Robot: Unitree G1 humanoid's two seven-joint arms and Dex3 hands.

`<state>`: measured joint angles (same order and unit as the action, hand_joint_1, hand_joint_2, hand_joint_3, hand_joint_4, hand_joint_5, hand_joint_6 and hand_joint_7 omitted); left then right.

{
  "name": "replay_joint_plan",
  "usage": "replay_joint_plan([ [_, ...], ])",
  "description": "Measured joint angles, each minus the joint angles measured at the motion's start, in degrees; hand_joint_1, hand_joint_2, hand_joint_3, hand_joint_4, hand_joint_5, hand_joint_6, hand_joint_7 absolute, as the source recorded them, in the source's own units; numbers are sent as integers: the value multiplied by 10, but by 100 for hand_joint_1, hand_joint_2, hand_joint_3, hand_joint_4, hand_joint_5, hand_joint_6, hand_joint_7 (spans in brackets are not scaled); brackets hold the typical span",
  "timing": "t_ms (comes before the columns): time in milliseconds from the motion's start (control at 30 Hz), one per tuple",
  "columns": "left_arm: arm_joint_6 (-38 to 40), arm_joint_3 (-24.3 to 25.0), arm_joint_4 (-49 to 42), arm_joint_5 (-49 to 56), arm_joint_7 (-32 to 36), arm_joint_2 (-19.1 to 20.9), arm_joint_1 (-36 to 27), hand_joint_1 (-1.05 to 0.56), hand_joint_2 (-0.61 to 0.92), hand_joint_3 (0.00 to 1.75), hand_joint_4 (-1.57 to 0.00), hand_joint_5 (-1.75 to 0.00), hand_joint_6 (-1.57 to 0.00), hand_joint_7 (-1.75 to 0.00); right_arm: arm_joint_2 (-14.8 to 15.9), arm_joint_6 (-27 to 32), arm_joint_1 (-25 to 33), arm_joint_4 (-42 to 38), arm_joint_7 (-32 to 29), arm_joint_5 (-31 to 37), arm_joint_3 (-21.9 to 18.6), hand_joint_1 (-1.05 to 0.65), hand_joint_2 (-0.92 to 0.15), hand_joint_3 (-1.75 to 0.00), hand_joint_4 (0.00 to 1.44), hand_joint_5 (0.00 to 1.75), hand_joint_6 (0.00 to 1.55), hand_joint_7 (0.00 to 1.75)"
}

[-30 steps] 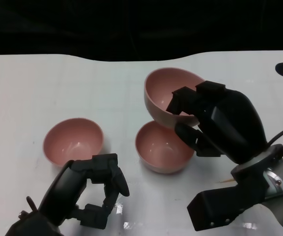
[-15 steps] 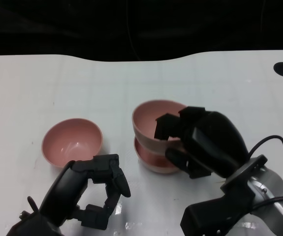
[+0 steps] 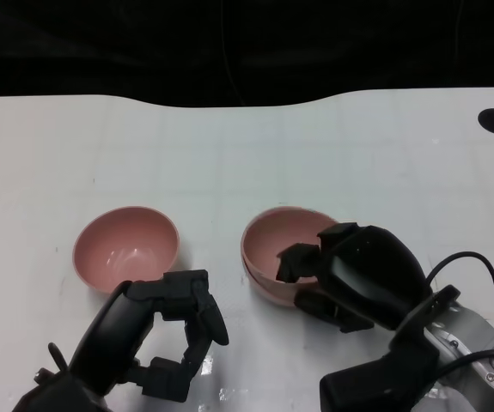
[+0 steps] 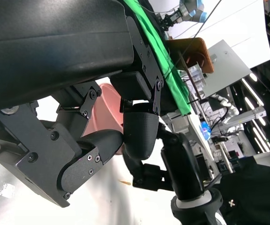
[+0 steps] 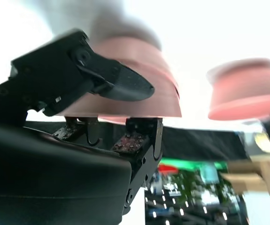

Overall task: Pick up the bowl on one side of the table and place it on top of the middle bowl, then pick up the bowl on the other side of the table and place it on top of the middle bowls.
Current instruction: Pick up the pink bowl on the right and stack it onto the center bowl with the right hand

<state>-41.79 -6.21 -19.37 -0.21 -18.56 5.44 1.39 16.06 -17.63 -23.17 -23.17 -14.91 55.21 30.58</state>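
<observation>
White tabletop (image 3: 229, 163) under the head camera, a dark drop beyond its far edge, and two pink shapes out in play. On the robot's right, the stacked bowls (image 3: 283, 257) sit roughly mid-table: one bowl looks nested down into the middle one, which is why only a single rim and a sliver of a lower wall show (the right wrist view is blurred, but it does show a seam between two pink layers). The right hand (image 3: 337, 275) is on that stack, fingers curled over the near rim, one hooked inside the lip and the rest wrapped on the outer wall, so it grips the top bowl. My read: the first placement is essentially down and the grasp just needs letting go.

Over on the other side, the remaining bowl (image 3: 127, 247) stands alone and upright, well apart from the stack. The left hand (image 3: 171, 330) hangs just beside it on the near side, fingers bent inward and closed, their tips together, nothing held and no contact with the rim. It looks staged for the second pick.
</observation>
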Motion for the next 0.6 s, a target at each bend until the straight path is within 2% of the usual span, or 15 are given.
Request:
replay_joint_plan([
  [67,0,0,0,0,0,0,0,-18,31,141,-87,-167,-87,-136,4,16,0,6,12,5,3,-60,-91,-25,42,22,51,1],
  [133,0,0,0,0,0,0,0,-18,30,141,-87,-167,-87,-136,5,25,1,17,13,8,4,-66,-92,-27,35,19,45,0],
  [300,1,0,1,0,0,0,0,-19,30,140,-87,-166,-87,-136,5,37,18,57,11,1,-2,-69,-92,-32,28,19,39,0],
  [367,1,0,1,-2,0,0,0,-19,30,139,-88,-165,-87,-136,5,45,30,85,15,-5,-11,-69,-92,-32,24,26,37,0],
  [567,1,0,2,-3,0,0,-1,-19,31,138,-88,-166,-87,-136,16,53,74,173,53,-54,-48,-68,-92,-31,20,30,35,0],
  [600,1,0,2,-3,0,0,-1,-19,30,138,-88,-167,-87,-136,18,53,84,186,60,-64,-55,-67,-92,-31,13,47,37,1],
])
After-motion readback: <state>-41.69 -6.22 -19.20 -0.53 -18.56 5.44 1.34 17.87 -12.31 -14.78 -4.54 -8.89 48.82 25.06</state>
